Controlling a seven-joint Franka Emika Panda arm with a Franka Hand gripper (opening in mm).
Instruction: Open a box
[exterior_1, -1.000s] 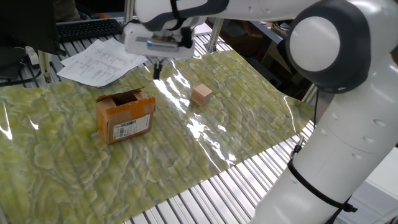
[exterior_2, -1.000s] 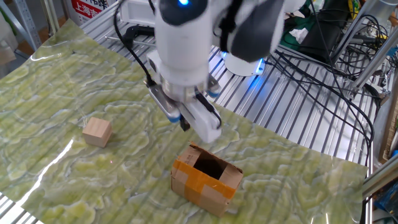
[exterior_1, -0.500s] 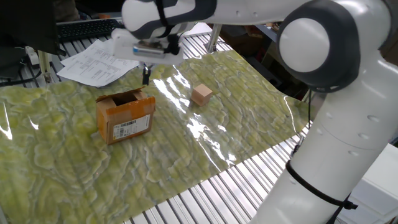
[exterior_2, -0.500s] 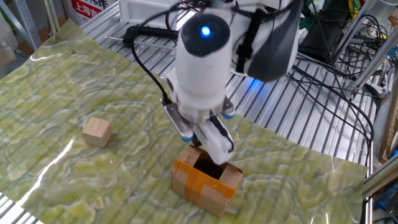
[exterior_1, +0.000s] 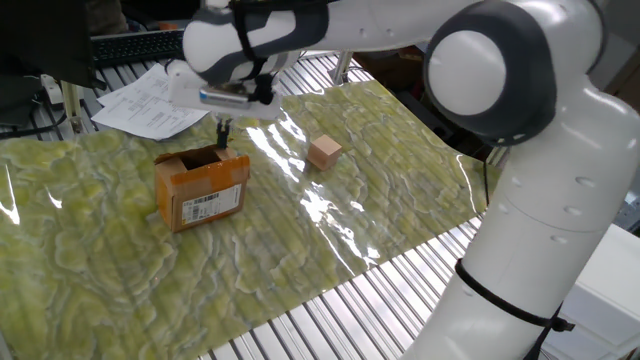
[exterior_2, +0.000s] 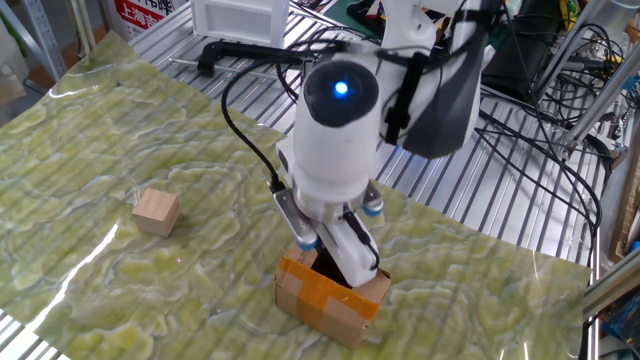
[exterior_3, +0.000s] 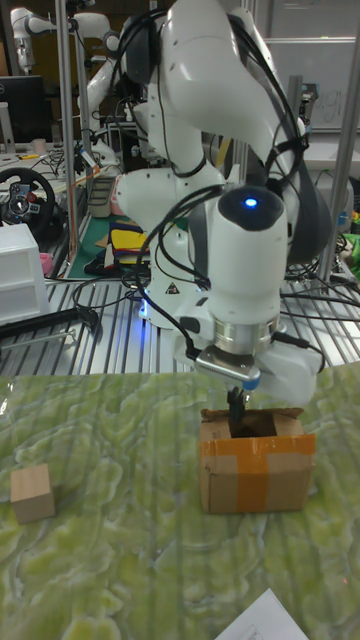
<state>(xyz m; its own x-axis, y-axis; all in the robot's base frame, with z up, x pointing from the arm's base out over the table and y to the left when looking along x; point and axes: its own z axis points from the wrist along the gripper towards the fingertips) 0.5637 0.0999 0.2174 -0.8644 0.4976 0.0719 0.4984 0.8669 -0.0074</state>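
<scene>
The box (exterior_1: 200, 190) is a small brown carton with a white barcode label and orange tape, standing on the green mat. Its top shows a dark opening with the flaps turned up (exterior_3: 256, 470). My gripper (exterior_1: 222, 135) hangs at the far rim of that opening, its thin dark fingers pressed together and empty. In the tall fixed view the fingertips (exterior_3: 237, 408) dip just into the opening. The other fixed view has my wrist covering part of the box (exterior_2: 333, 298), with the fingertips hidden.
A small plain tan cube (exterior_1: 324, 152) (exterior_2: 157, 212) (exterior_3: 32, 493) lies on the mat apart from the box. Loose papers (exterior_1: 160, 100) and a keyboard (exterior_1: 140, 45) sit beyond the mat's far edge. Cables (exterior_2: 520, 110) cross the slatted table behind the arm.
My gripper has travelled a short way sideways and lowered to the box's open top. The box and cube have not moved.
</scene>
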